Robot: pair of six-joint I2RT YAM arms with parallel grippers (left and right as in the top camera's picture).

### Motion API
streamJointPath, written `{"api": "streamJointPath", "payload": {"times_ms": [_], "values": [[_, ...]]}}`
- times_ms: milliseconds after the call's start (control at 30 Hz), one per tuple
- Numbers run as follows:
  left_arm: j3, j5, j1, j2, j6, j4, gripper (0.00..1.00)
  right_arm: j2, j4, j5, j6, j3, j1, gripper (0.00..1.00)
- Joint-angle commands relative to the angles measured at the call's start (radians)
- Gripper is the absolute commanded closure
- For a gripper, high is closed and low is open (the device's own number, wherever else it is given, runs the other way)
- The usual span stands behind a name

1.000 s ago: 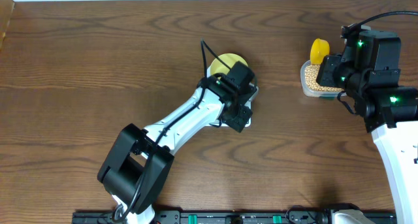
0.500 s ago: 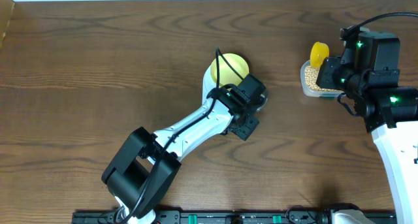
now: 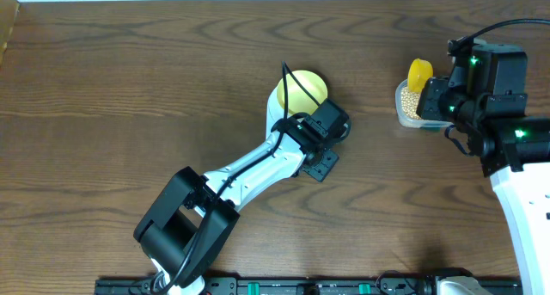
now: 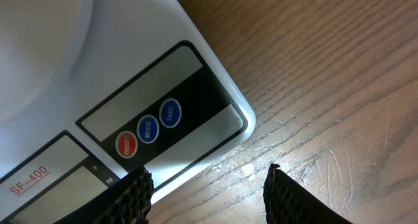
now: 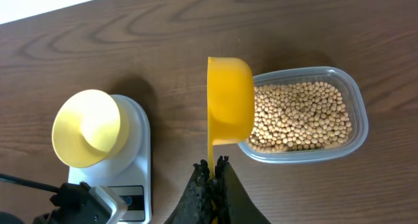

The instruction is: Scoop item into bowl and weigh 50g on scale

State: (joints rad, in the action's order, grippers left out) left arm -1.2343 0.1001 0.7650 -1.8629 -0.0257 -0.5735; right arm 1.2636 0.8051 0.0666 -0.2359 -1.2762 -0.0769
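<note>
The pale-yellow bowl [image 3: 298,90] [image 5: 89,128] stands empty on the white scale [image 5: 134,185] [image 4: 98,74]. My left gripper [image 4: 208,194] is open over the scale's button end, beside the table edge of its corner; the arm hides most of the scale from overhead. My right gripper [image 5: 214,178] is shut on the handle of a bright yellow scoop [image 5: 229,100] [image 3: 419,71], held tipped on its side over the left end of a clear tub [image 5: 356,129] of tan beans [image 5: 297,116] [image 3: 413,104].
The scale's panel shows red and blue buttons [image 4: 149,128] and a grey display [image 4: 59,191]. Bare wooden table [image 3: 129,89] lies to the left and between scale and tub. The table's far edge runs along the top.
My left gripper has slid right and down off the scale's middle to its button end, uncovering the bowl. My right gripper and scoop have hardly moved.
</note>
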Motion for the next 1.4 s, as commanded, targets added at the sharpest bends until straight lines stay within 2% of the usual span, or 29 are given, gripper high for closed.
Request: {"api": "streamJointPath", "payload": {"times_ms": [0,1367], "values": [[0.005,-0.016,-0.003,-0.012,-0.005,0.008,0.43,-0.032,0.004,0.004,0.013,-0.020,0.003,0.99],[0.040,-0.068,-0.016,-0.045,-0.005,0.095,0.43,-0.049,0.029,0.007,0.013,-0.020,0.003,0.99]]}}
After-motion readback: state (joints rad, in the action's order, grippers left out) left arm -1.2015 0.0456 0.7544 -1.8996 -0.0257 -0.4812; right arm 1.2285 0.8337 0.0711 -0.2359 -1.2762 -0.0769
